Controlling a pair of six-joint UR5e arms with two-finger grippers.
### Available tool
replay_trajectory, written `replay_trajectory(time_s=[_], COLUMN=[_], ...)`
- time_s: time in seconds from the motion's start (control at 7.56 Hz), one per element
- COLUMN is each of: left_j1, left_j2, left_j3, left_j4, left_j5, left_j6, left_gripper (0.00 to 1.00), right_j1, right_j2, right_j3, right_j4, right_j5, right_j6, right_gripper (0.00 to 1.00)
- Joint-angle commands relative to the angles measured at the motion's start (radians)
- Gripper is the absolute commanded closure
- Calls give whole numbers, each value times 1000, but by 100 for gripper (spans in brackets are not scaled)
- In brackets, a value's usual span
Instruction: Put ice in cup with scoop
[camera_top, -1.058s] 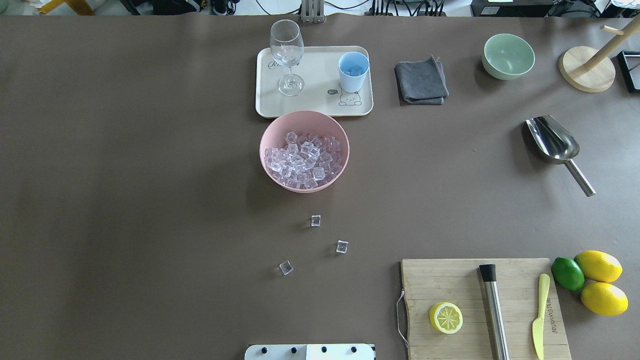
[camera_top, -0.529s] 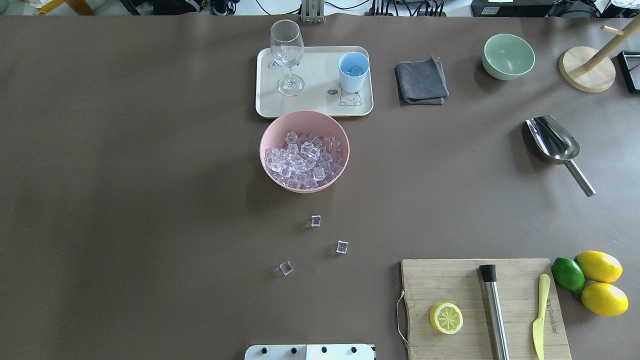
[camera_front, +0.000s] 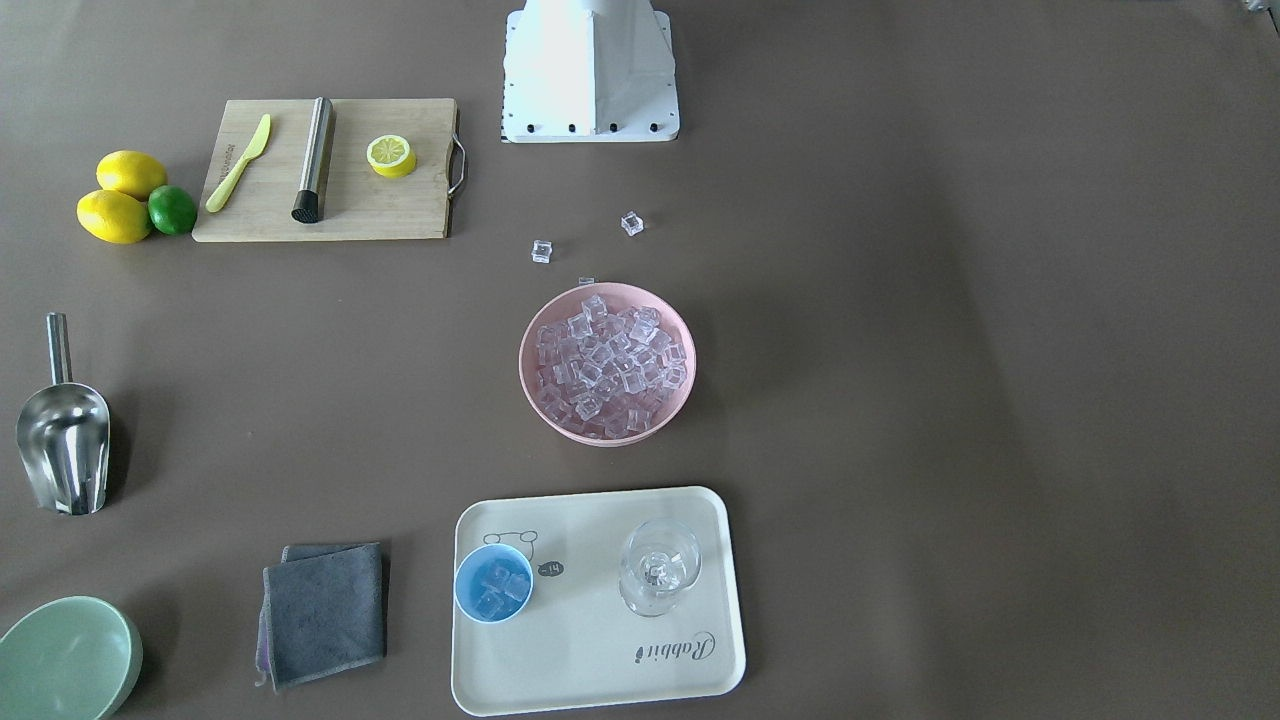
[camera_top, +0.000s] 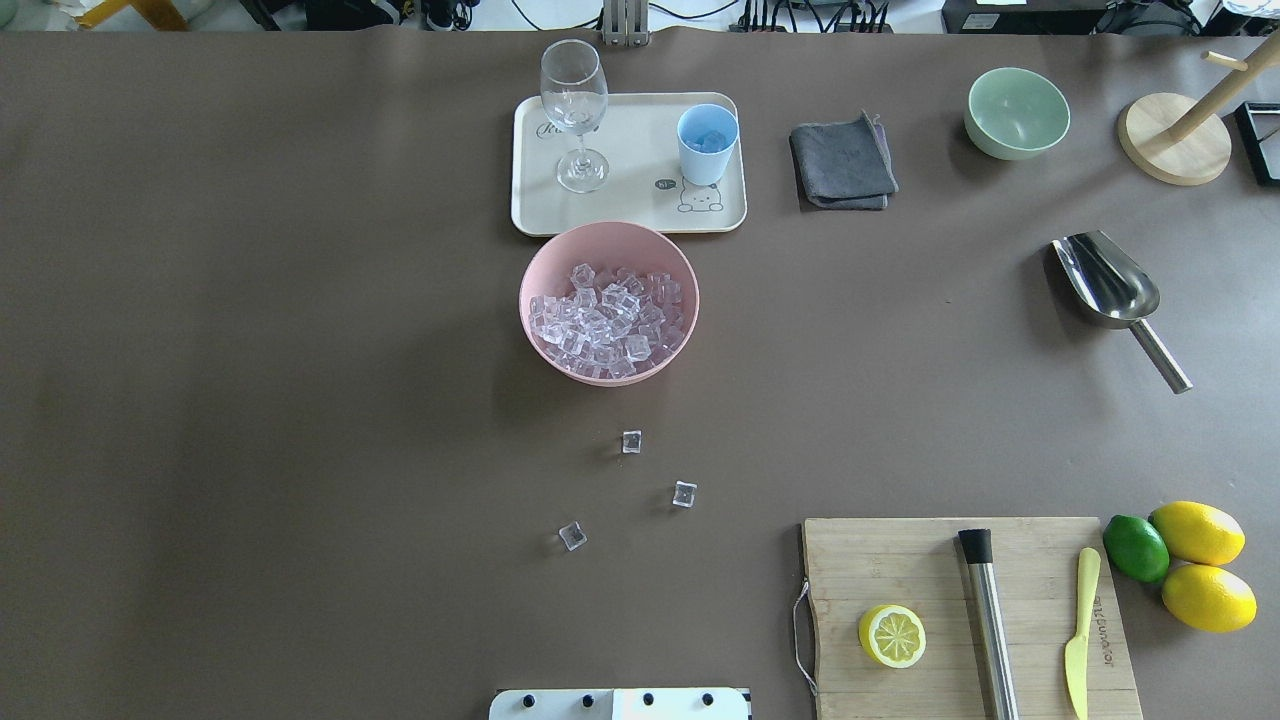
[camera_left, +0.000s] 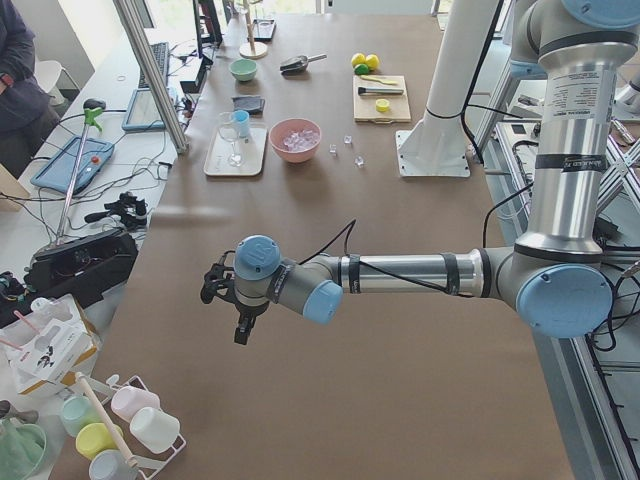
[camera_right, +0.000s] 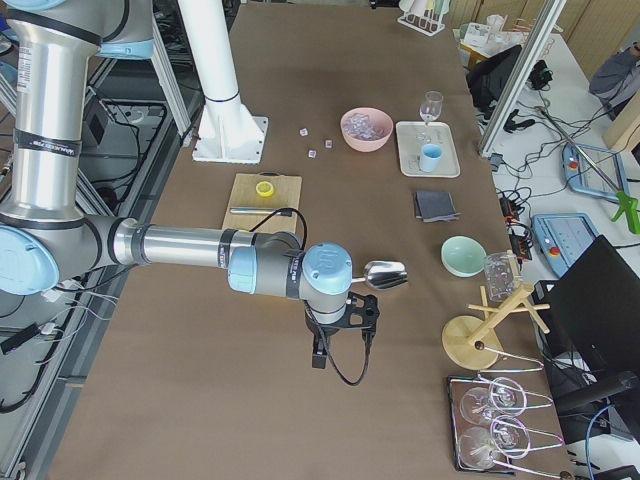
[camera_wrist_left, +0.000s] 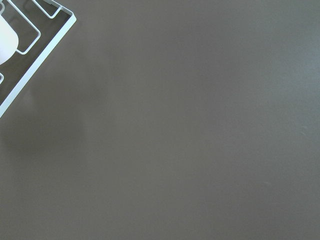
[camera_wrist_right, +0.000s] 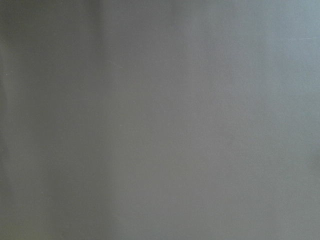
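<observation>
Brown tabletop (camera_top: 300, 400) carries all items.

1. L arm (camera_left: 400, 272) (near arm, exterior left view): stretched low over the table's left end. L gripper (camera_left: 240, 328) points down over bare surface, near a white wire rack (camera_left: 125, 440). Finger spacing: wide open.
2. R arm (camera_right: 180, 245) (near arm, exterior right view): stretched over the table's right end. R gripper (camera_right: 320, 355) points down and touches no item. Finger spacing: wide open.
3. Wrist cams: bare tabletop only, plus a rack corner on the L cam.
4. Wooden cutting board (camera_top: 900, 560): robot's right, near edge. Holds half lemon (camera_top: 891, 635), steel rod w/ black tip (camera_top: 988, 620) and yellow knife (camera_top: 1080, 630). Two lemons (camera_top: 1197, 532) and a lime (camera_top: 1135, 548) lie just beside it.
5. Cream tray (camera_top: 640, 205): far centre.
6. Pink bowl (camera_top: 545, 260): just beside the tray, on the robot's side. Holds the bulk of the ice (camera_top: 605, 320).
7. Scoop (camera_top: 1110, 285): flat on the table at robot's right, trough up, handle toward the robot. Well apart from pink bowl and cup.
8. Green bowl (camera_top: 1017, 112) and grey cloth (camera_top: 842, 165): far right of the tray.
9. Wine glass (camera_top: 575, 110): upright on the tray.
10. Cup (camera_top: 707, 155): upright on the tray, beside the glass. A few cubes sit inside.
11. Three loose cubes (camera_top: 631, 441) lie on the table between the pink bowl and the robot base (camera_top: 620, 703).
</observation>
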Motion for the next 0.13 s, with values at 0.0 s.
replay_trajectory(time_s=[0.0], left_j1=[0], left_j2=[-2], left_j3=[6], left_j4=[0], left_j5=[0], left_j6=[0], left_gripper=[1], right_j1=[0], right_j2=[0], right_j3=[2], right_j4=[0], right_j5=[-1], right_j6=[-2], right_gripper=[0])
